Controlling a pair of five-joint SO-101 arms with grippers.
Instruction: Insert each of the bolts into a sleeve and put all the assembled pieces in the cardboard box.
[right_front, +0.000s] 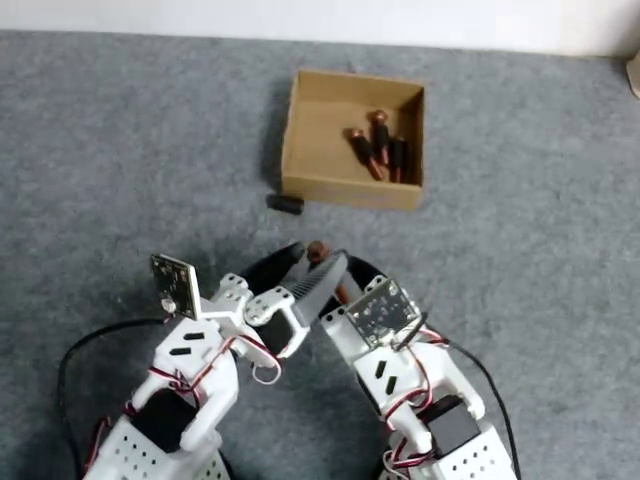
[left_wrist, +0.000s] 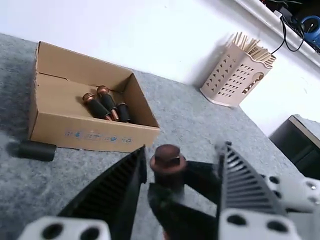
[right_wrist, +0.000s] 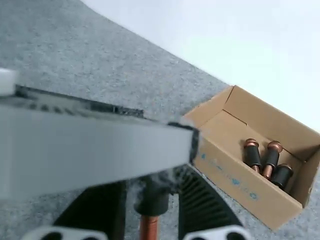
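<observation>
Standing upright off the table (right_front: 120, 150), the bolt (left_wrist: 167, 159) shows a round copper head with a hexagonal step under it. A bare copper shaft runs out of the other end. A black sleeve (right_wrist: 154, 192) sits around the shaft below the head, so the copper shows at both ends of the black.

The right gripper (right_wrist: 150, 200) is clamped on this bolt, its black fingers pressed against the sleeve from both sides.

The left gripper (left_wrist: 185, 150) is spread wide. Its ribbed fingers (left_wrist: 117, 192) stand on either side of the bolt head, apart from it, and one of them crosses in front of the right wrist camera.

From above, the two grippers meet just in front of the arms, with the bolt head poking out past the ribbed finger, on the near side of the box (right_front: 345, 190) and apart from it.

Three pieces (right_front: 375, 148) lie in the box towards one side, close together. Each has a black sleeve, and two show a copper head.

A loose sleeve (right_front: 285, 203), short and black, lies on its side on the table just outside the box's near wall, by a corner.

A perforated holder (left_wrist: 235, 75) full of thin sticks stands by the wall, well beyond the box.
</observation>
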